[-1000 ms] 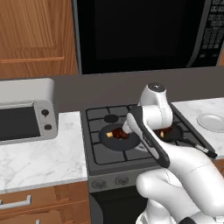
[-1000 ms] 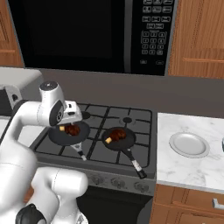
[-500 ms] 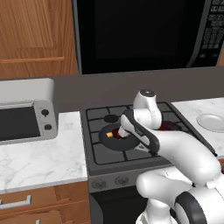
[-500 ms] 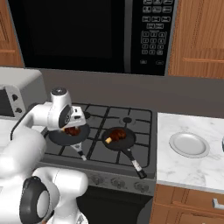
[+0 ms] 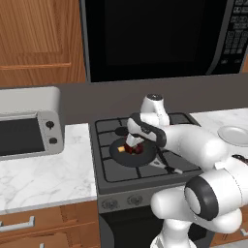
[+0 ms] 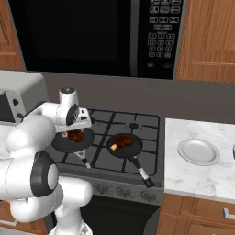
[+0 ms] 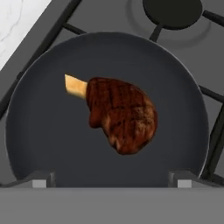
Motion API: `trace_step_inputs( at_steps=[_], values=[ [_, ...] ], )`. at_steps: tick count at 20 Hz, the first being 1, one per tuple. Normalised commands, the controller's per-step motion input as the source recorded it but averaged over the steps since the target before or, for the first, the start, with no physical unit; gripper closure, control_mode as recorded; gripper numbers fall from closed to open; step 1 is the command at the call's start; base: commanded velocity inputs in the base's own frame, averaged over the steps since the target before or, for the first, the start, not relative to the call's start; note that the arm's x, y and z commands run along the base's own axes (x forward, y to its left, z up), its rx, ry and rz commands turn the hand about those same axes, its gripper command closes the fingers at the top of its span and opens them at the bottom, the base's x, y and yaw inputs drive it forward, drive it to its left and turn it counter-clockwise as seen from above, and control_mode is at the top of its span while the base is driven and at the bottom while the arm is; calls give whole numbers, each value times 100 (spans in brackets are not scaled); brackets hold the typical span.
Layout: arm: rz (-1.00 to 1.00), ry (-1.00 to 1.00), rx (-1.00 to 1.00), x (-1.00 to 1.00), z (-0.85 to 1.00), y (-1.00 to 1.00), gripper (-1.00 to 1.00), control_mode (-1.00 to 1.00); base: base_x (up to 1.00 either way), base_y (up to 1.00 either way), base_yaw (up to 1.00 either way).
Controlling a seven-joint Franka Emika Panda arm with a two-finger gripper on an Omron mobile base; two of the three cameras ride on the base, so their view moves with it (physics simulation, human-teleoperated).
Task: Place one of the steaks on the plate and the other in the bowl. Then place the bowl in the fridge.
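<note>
One steak, dark brown with a yellow end, lies in a black frying pan on the stove's left burner. My gripper hangs just above it, open, one dark fingertip on either side and nothing between them. The base views show the same steak under the gripper. The other steak lies in a second pan to the right. The white plate sits bare on the marble counter right of the stove. The bowl and fridge are out of view.
The grey stove has raised grates and a rear burner. Both pan handles point toward the front edge. A toaster oven stands on the left counter. A black microwave hangs above.
The hand has come down slightly over the left pan, close above its steak. The jaws have stayed open. Pans, steaks and plate have not moved.
</note>
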Motion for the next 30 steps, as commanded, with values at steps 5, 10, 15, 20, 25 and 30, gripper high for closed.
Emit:
trace_step_inputs(
  at_steps=[5, 10, 15, 20, 25, 30],
  values=[
    [4, 9, 0, 26, -38, 5, -100, -100, 0, 0, 0],
    [4, 1, -2, 22, -36, 9, -100, -100, 0, 0, 0],
    [3, 0, -1, 20, -28, 3, -100, -100, 0, 0, 0],
    [4, 0, 0, 15, -34, 0, -100, -100, 0, 0, 0],
    [6, 0, -1, 6, -64, 13, -100, -100, 0, 0, 0],
    [9, 5, -2, -8, -99, 15, 100, -100, 0, 0, 0]
  ],
)
